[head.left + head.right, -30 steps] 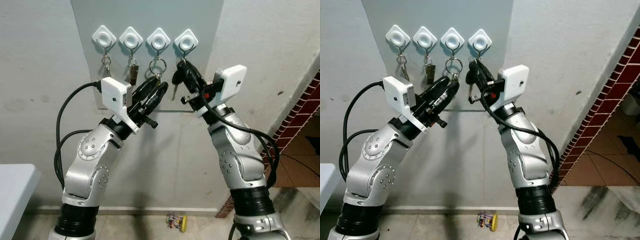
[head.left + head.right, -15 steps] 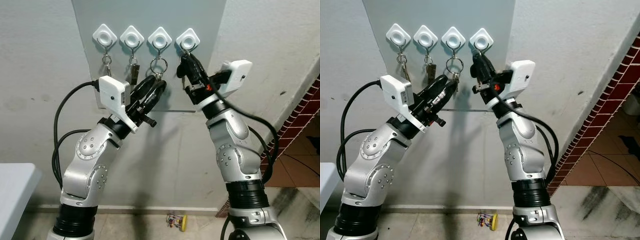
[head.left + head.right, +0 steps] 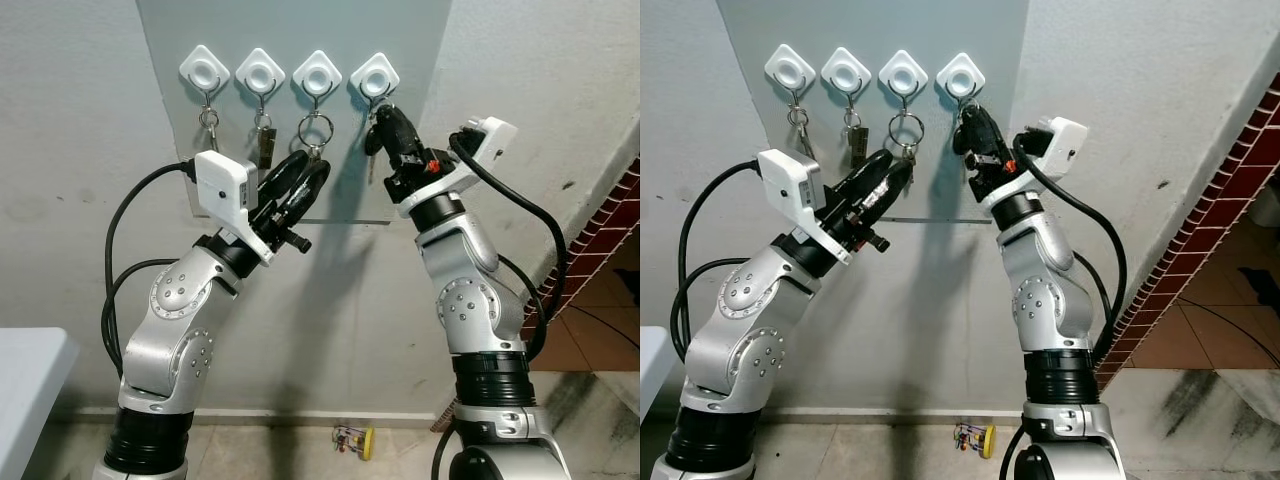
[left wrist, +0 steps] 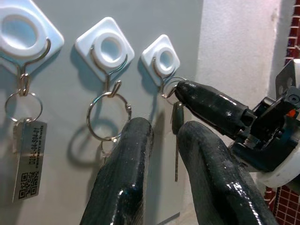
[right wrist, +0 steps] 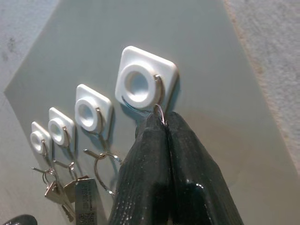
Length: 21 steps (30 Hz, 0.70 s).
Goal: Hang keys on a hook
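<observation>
Both silver arms raised, elbows bent, wrists angled inward. Left gripper's two long black fingers [image 3: 300, 178] slightly parted, holding nothing. Right gripper's two long black fingers [image 3: 392, 125] pressed together, tips up high.

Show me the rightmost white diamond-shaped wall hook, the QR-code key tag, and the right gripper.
Rightmost white diamond-shaped wall hook [image 3: 375, 74], left eye view, white base.
QR-code key tag [image 4: 28, 159], left wrist view, printed face.
Right gripper [image 5: 164, 123], right wrist view, between fingertips.

Glossy white plastic hooks [image 4: 108, 48] — shiny metal key ring [image 4: 108, 116], matt grey board [image 3: 290, 30].
</observation>
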Available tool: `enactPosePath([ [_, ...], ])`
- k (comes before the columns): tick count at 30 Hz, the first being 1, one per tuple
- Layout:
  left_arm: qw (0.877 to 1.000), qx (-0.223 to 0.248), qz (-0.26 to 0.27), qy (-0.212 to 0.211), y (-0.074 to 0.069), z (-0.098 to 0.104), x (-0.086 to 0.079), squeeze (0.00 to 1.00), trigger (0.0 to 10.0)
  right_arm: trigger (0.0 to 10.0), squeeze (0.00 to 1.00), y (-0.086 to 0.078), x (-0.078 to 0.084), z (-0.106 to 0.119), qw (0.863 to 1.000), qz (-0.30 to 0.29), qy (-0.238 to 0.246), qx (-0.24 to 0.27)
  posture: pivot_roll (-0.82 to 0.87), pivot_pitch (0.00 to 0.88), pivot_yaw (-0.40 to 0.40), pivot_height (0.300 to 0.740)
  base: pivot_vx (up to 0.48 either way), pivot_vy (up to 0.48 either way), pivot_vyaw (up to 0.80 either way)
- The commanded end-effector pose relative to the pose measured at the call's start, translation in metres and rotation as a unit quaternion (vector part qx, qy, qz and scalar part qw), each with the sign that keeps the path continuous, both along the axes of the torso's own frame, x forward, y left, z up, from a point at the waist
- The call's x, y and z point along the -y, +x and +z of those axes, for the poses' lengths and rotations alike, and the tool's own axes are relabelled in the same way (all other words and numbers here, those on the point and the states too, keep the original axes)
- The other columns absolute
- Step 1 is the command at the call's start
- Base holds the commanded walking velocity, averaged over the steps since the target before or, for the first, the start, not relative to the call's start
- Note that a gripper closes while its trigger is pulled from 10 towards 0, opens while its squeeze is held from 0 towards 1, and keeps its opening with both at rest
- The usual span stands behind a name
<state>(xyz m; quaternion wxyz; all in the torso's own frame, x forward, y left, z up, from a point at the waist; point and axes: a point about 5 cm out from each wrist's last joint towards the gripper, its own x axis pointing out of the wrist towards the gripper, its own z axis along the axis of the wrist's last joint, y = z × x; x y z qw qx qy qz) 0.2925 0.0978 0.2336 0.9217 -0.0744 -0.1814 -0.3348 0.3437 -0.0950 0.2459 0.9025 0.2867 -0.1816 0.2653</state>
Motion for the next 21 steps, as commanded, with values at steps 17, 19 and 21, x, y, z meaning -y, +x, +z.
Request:
enactPosePath([
  [17,1.000,0.013,0.004,0.000,-0.003,0.008,-0.001,0.00,10.0,10.0,1.00,-0.002,0.005,-0.007,0.998,0.008,0.045,-0.033,-0.06,0.030,-0.015,0.740,0.000,0.000,0.00],
  [19,1.000,0.013,0.004,0.000,-0.003,0.008,-0.001,0.00,10.0,10.0,1.00,-0.003,0.006,-0.008,0.998,0.010,0.051,-0.033,-0.06,0.030,-0.015,0.740,0.000,0.000,0.00],
  [21,1.000,0.013,0.005,0.001,-0.002,0.008,-0.001,0.00,10.0,10.0,1.00,-0.003,0.007,-0.009,0.998,0.009,0.054,-0.034,-0.06,0.030,-0.015,0.740,0.000,0.000,0.00],
])
